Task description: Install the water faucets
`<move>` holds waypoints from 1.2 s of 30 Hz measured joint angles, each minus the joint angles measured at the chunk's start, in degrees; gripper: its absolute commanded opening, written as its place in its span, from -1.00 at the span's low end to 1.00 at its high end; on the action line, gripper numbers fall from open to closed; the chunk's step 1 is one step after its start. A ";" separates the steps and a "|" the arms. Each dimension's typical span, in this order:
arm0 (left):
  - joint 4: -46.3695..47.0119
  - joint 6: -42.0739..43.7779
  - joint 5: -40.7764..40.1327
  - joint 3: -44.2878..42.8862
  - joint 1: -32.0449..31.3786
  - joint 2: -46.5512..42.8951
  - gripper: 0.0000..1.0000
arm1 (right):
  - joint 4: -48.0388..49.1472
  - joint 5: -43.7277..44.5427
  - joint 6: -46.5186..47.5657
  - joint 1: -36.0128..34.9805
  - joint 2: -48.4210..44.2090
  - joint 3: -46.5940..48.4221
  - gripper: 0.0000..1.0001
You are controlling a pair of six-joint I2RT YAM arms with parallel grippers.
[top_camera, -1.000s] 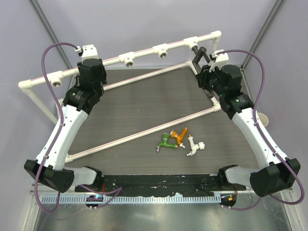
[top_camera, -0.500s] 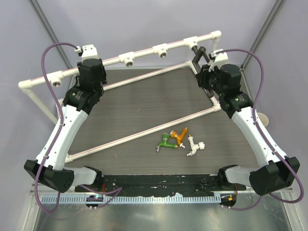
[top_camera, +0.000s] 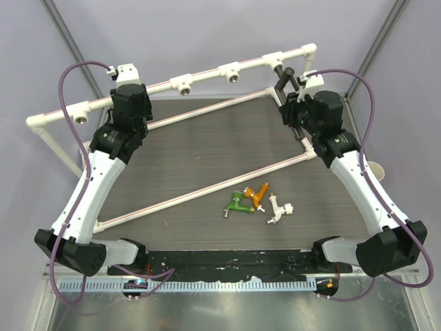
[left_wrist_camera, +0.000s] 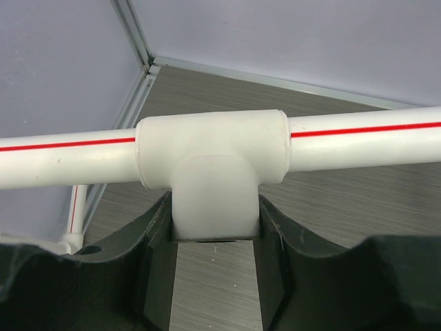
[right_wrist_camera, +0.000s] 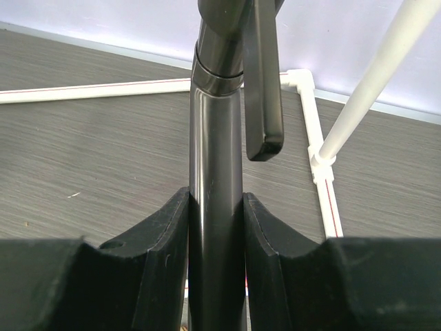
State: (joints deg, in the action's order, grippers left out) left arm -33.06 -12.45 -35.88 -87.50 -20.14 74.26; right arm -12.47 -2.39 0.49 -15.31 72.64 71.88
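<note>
At the rear rail [left_wrist_camera: 358, 134], left pincer [left_wrist_camera: 215, 231] clamps a tee socket [left_wrist_camera: 213, 162]; right pincer [right_wrist_camera: 216, 231] clamps the black faucet [right_wrist_camera: 217, 131].

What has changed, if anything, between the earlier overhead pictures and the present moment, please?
The right arm edged slightly left, toward the white pipe frame; its right gripper stays shut on the black long-tubed faucet. Nothing was taken or released. The left gripper remains clamped on the white tee socket, and the green plastic faucet, orange plastic faucet and white plastic faucet lie unmoved.
</note>
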 measured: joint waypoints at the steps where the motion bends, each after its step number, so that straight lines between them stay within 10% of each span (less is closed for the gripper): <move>1: 0.02 0.00 0.02 0.02 0.02 -0.02 -1.00 | 0.00 -0.13 -0.39 0.00 0.00 0.09 -0.99; 36: 1.25 -0.42 1.51 0.85 0.42 -0.55 -1.00 | -6.34 -13.88 -21.00 6.08 2.69 6.62 -0.99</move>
State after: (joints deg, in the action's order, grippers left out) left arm -31.81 -12.86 -34.37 -86.65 -19.73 73.71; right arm -18.81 -16.27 -20.51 -9.23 75.33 78.50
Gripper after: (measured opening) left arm 0.459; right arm 0.377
